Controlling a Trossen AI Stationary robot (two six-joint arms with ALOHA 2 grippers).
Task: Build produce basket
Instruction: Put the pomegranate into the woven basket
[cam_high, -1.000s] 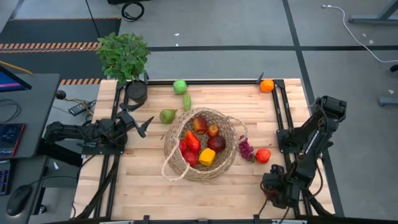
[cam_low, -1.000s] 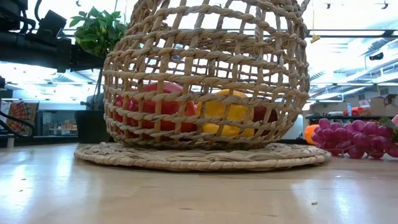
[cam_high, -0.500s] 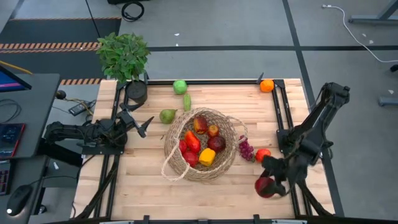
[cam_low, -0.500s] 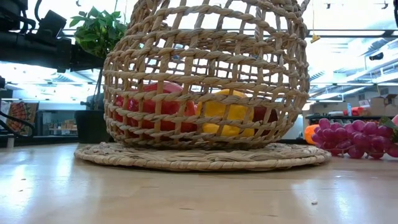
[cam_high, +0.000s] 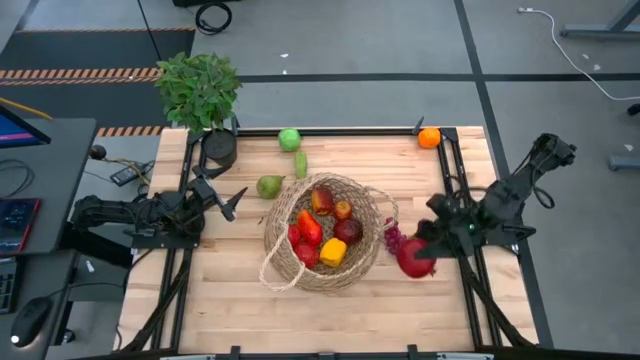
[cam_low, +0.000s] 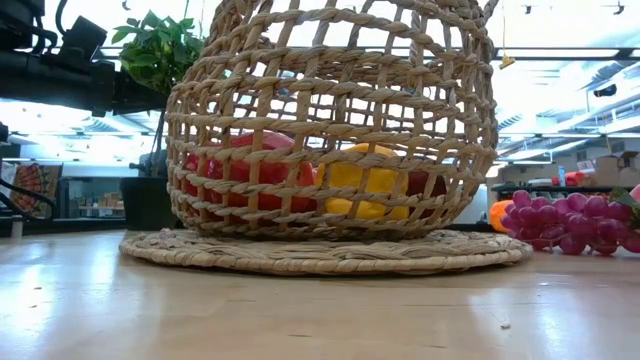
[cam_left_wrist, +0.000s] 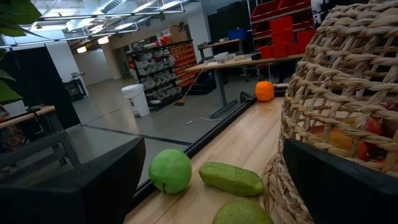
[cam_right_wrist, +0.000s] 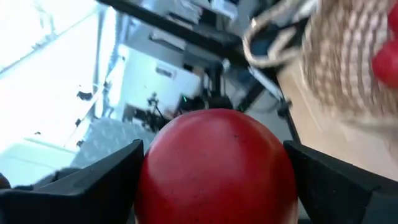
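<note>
Carrying a big red fruit (cam_high: 414, 259), the right gripper (cam_high: 422, 252) has swung up from the table's near right corner, and the fruit now hangs just beside the basket (cam_high: 283, 262) instead of far from it. Its fingers are closed around the red fruit. The purple grapes (cam_high: 394, 240) lie between the gripper and the basket. This probably means the fruit goes in next. The left gripper (cam_high: 232, 201) has not moved; its fingers are wide apart and empty, with a green pear (cam_high: 268, 186) close in front.
</note>
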